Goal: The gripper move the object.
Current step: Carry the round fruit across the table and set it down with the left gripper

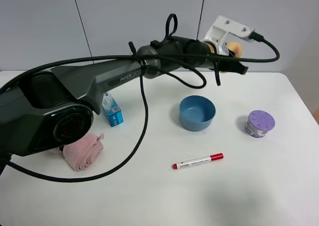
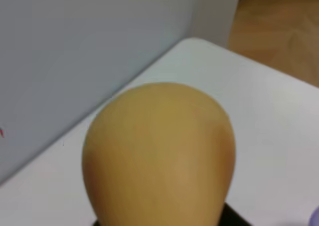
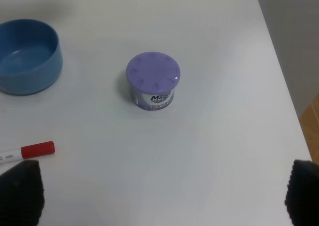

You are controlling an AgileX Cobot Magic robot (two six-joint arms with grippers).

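Note:
My left gripper (image 1: 235,59), black jaws on the dark PiPER arm, reaches across to the back right and is shut on the object (image 1: 234,48), a rounded tan-yellow lump. It holds the object in the air, above the table's far edge and beyond the blue bowl (image 1: 197,113). In the left wrist view the object (image 2: 159,156) fills the lower middle of the frame, with only a sliver of black jaw under it. My right gripper (image 3: 162,201) is open and empty, with its black fingertips (image 3: 20,188) wide apart above the table. It does not show in the exterior high view.
A purple-lidded round tin (image 1: 260,123) stands right of the bowl and also shows in the right wrist view (image 3: 152,81). A red-capped marker (image 1: 198,161) lies in front of the bowl. A small blue box (image 1: 112,110) and a rolled pink cloth (image 1: 82,151) sit at the left.

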